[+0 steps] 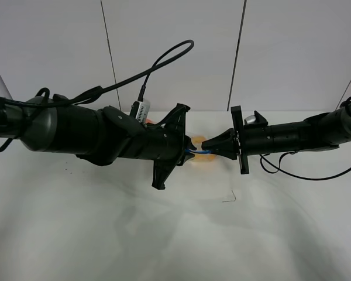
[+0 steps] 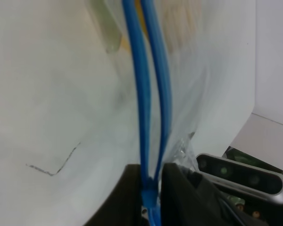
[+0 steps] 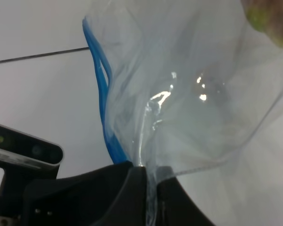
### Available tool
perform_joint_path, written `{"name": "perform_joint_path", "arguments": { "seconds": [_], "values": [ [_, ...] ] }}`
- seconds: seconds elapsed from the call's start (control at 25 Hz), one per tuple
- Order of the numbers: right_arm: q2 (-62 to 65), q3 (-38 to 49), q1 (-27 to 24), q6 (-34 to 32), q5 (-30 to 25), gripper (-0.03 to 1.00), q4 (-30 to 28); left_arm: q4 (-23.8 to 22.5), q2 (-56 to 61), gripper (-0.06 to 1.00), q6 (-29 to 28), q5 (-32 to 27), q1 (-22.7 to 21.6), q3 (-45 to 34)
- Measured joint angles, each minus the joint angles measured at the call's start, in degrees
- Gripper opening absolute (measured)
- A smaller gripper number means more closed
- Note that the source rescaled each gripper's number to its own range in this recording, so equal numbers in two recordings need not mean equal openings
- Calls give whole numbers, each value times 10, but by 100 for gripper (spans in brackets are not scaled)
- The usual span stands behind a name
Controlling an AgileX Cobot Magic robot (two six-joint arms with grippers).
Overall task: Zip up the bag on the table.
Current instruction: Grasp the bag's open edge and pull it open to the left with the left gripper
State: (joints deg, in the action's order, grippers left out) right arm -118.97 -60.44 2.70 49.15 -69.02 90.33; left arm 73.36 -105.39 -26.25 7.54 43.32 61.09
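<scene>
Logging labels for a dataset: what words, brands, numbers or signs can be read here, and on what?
None readable.
The bag is clear plastic with a plain blue zipper strip, no print visible.
The table bears only a thin L-shaped drawn mark, not a character.

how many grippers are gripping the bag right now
2. The left gripper pinches the bag at its blue zipper strip; the right gripper, facing it, pinches clear plastic beside the strip.

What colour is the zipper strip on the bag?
Blue. The zipper strip shows best in the left wrist view.
</scene>
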Motion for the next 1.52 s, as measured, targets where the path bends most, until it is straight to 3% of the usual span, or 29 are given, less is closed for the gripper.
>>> {"name": "perform_joint_path", "arguments": {
  "seconds": [0.16, 0.24, 0.48, 0.68, 0.88, 1.2, 1.52],
  "values": [
    [0, 0, 0, 0, 0, 0, 1, 0, 0, 10, 0, 8, 0, 0],
    [0, 0, 0, 0, 0, 0, 3, 0, 0, 0, 0, 10, 0, 0],
    [0, 0, 0, 0, 0, 0, 5, 0, 1, 0, 0, 10, -7, 0],
    [0, 0, 1, 0, -5, 0, 19, 0, 22, 0, 0, -2, -39, -1],
    [1, 0, 1, 0, -9, 0, 21, -2, 43, 0, 12, -16, -89, -10],
    [1, 0, 1, 0, -9, 0, 21, -2, 55, 0, 134, -75, -205, -12],
    [1, 0, 1, 0, -8, 0, 20, -2, 55, 0, 201, -112, -307, -12]
  ]
}}
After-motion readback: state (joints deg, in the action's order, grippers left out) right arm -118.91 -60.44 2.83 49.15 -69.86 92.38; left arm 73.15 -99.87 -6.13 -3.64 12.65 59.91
